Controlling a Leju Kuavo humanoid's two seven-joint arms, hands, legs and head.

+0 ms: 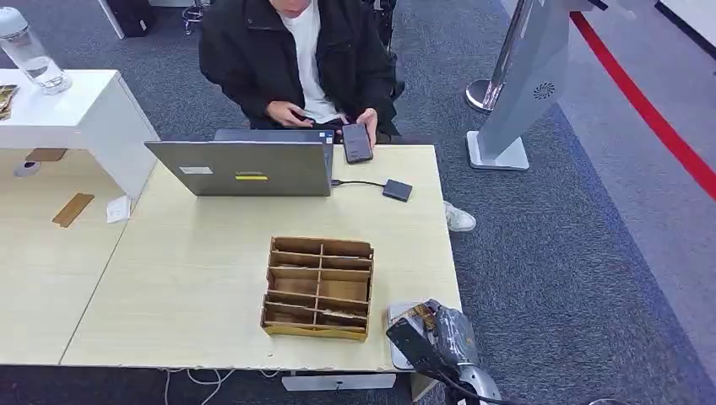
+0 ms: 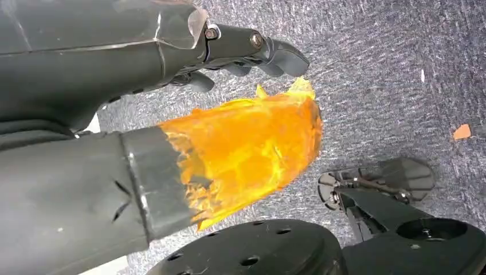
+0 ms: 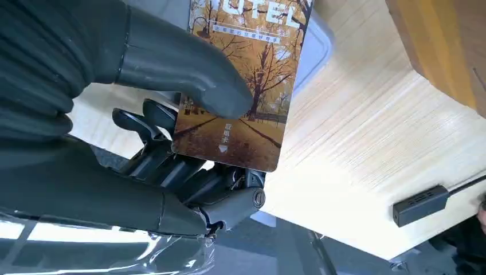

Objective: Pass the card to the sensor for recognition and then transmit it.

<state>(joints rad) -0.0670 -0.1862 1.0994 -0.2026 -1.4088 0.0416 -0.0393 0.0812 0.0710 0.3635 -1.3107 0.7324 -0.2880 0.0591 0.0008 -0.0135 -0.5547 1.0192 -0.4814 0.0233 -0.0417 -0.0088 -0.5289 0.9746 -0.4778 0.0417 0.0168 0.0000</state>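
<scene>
My right hand (image 1: 435,337) is at the table's near right corner and grips a hotel card (image 3: 246,86) printed with autumn trees. The thick thumb presses on the card's face and the darker fingers (image 3: 166,154) support it from behind. The card (image 1: 420,316) hangs just over a pale grey sensor pad (image 1: 400,314) that lies flat at the table corner; part of the pad (image 3: 318,43) shows behind the card. My left hand (image 2: 172,154) hangs beside my body over the carpet. Its thumb is wrapped in orange tape, the fingers are apart and it holds nothing.
A wooden divider box (image 1: 318,287) stands left of the sensor. Farther back are a grey laptop (image 1: 241,167) and a small dark hub (image 1: 397,189) on a cable. A person sits behind the table holding a phone (image 1: 356,142). A grey kiosk stand (image 1: 515,93) is at the far right.
</scene>
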